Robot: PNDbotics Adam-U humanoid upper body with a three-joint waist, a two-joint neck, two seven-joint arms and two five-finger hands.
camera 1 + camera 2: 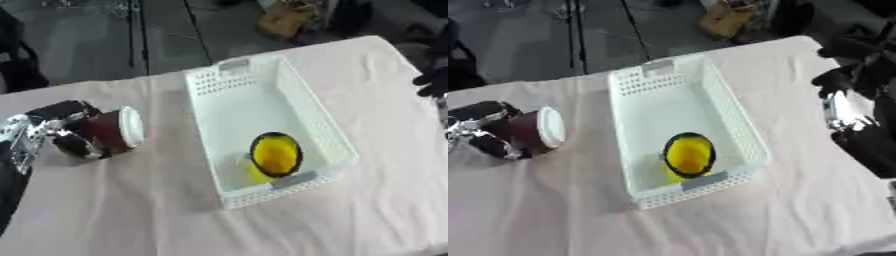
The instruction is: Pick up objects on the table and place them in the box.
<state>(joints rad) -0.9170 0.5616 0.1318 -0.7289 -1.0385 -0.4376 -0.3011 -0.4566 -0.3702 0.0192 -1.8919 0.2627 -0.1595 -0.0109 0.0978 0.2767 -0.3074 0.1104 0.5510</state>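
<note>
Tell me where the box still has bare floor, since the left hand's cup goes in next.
The white box is bare from its far wall down to the yellow cup; its near end is crowded. The left hand holds the brown cup left of it.

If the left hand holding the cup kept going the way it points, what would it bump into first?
The left hand points right with the brown cup. Going on, it would probably meet the white basket's left wall first, though the hand's height is unclear.
</note>
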